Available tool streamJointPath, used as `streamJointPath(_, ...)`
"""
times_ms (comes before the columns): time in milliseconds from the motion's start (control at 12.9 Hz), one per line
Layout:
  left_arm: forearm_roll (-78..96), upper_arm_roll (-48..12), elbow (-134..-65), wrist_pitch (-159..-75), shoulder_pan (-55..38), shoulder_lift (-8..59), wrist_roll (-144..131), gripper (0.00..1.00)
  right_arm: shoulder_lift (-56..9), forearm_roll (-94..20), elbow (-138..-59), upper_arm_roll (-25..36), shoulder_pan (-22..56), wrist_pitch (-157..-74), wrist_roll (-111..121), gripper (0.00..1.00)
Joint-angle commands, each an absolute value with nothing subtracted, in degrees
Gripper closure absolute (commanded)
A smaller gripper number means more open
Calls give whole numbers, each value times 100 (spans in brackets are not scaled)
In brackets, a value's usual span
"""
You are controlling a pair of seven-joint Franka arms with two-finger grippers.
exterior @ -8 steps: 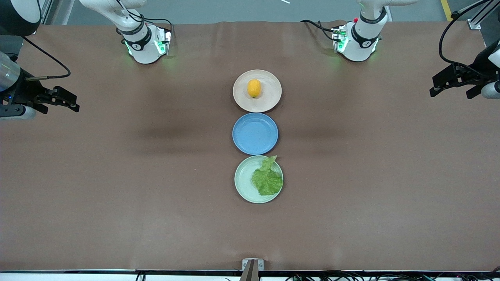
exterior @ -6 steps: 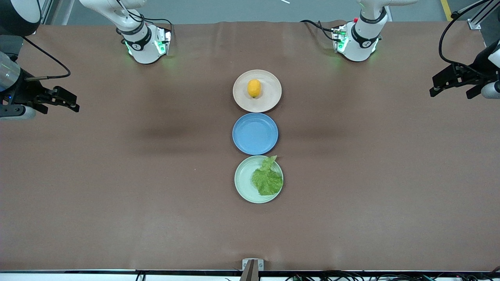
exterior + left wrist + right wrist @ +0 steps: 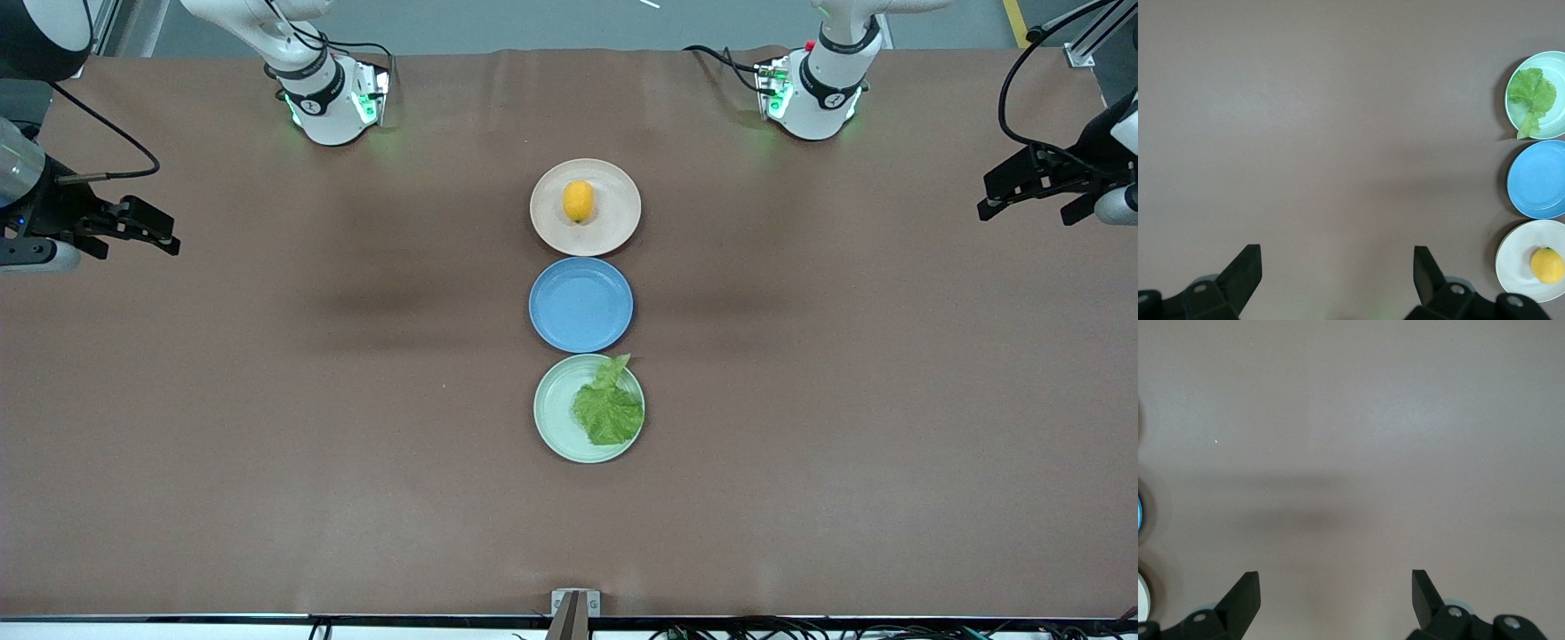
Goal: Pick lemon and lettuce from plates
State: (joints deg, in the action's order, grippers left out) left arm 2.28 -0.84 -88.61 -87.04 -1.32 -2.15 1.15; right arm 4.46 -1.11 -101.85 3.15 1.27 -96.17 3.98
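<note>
The lemon (image 3: 578,201) lies on the beige-pink plate (image 3: 622,222), the plate closest to the robot bases. The lettuce (image 3: 608,409) lies on the mint green plate (image 3: 553,418), the one nearest the front camera. My left gripper (image 3: 1022,188) is open and empty above the table at the left arm's end, far from the plates. My right gripper (image 3: 147,229) is open and empty at the right arm's end. The left wrist view shows my open left gripper (image 3: 1337,267), the lemon (image 3: 1547,265) and the lettuce (image 3: 1533,93). The right wrist view shows my open right gripper (image 3: 1336,590) over bare table.
An empty blue plate (image 3: 581,305) sits between the two task plates; it also shows in the left wrist view (image 3: 1538,179). The three plates form a row down the table's middle. Brown table surface (image 3: 267,400) spreads to both sides.
</note>
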Motion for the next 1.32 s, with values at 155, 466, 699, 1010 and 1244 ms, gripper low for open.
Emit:
streamJointPath(155, 236, -149, -8763, -8648, -149, -62, 106, 0, 334, -149, -9844, 237, 53, -9404, 483, 0)
streamJointPath(466, 598, -158, -8719, -8823, -841, 447, -1007, 0, 160, -158, -9818, 237, 70, -9457, 475, 0)
streamJointPath(699, 536, -149, -8692, -9349, -1641, 1053, -2289, 0, -683, -141, -9441, 237, 105, -9414, 510, 0)
streamJointPath(1010, 545, -149, -8658, -10578, -2512, 2019, -4346, 0, -625, -333, -9737, 220, 683, -9387, -1143, 0)
streamJointPath(1244, 554, -149, -8447, -11423, -2847, 2757, -5314, 0, -282, -508, -10308, 220, 1570, -9544, -2642, 0)
